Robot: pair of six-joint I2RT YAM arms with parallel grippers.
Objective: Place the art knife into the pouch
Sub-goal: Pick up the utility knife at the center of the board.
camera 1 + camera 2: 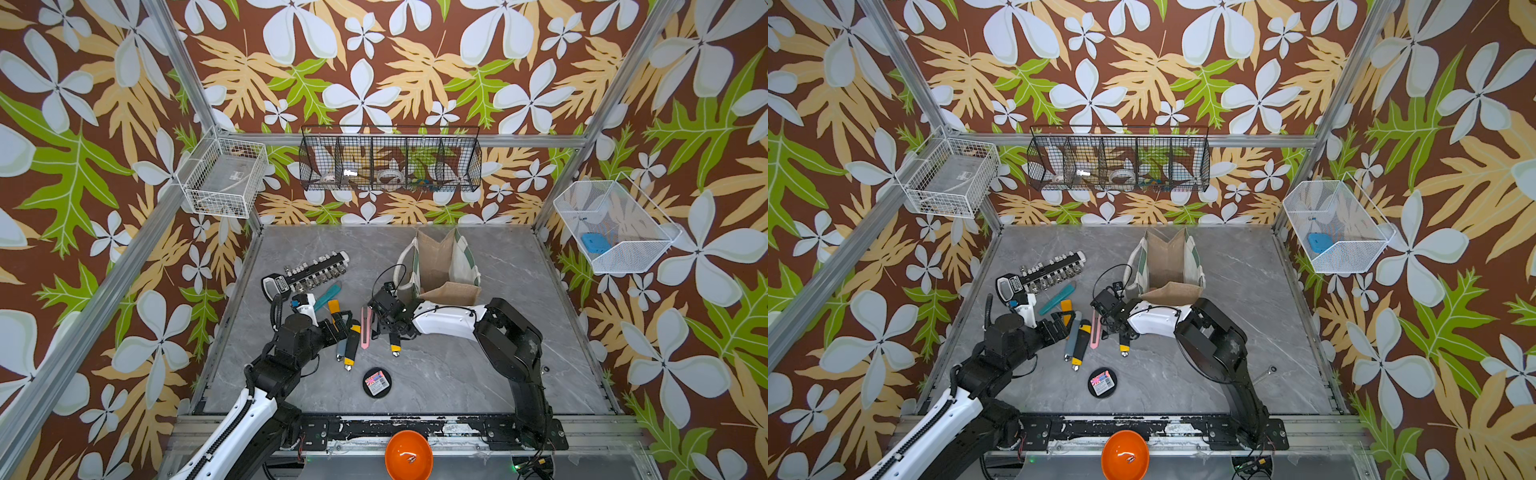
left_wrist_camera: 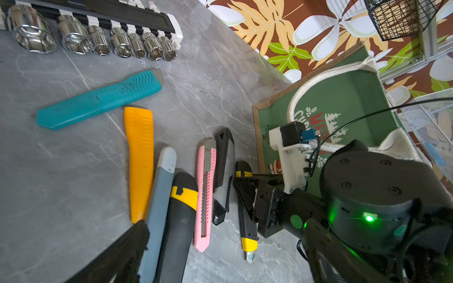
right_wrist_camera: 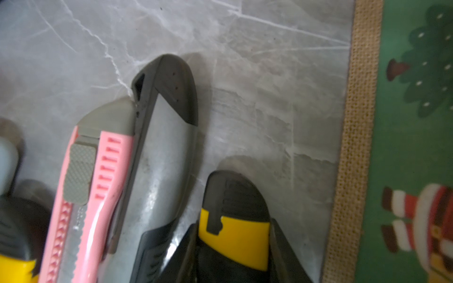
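The right tool [image 3: 234, 227] is narrow and has its fingers on either side of the black and yellow art knife [image 3: 235, 196], which lies on the tabletop [image 1: 457, 365] near the pouch [image 1: 440, 266], so this looks like the grab step, and next it should lift the knife over the pouch's open top.

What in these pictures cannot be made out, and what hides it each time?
Whether the right gripper pinches the black-yellow knife: right wrist view, contact cut off by the bottom edge.
Contents of the black wire basket: both top views, too small behind mesh.
The bit in the orange bowl: both top views, too small.
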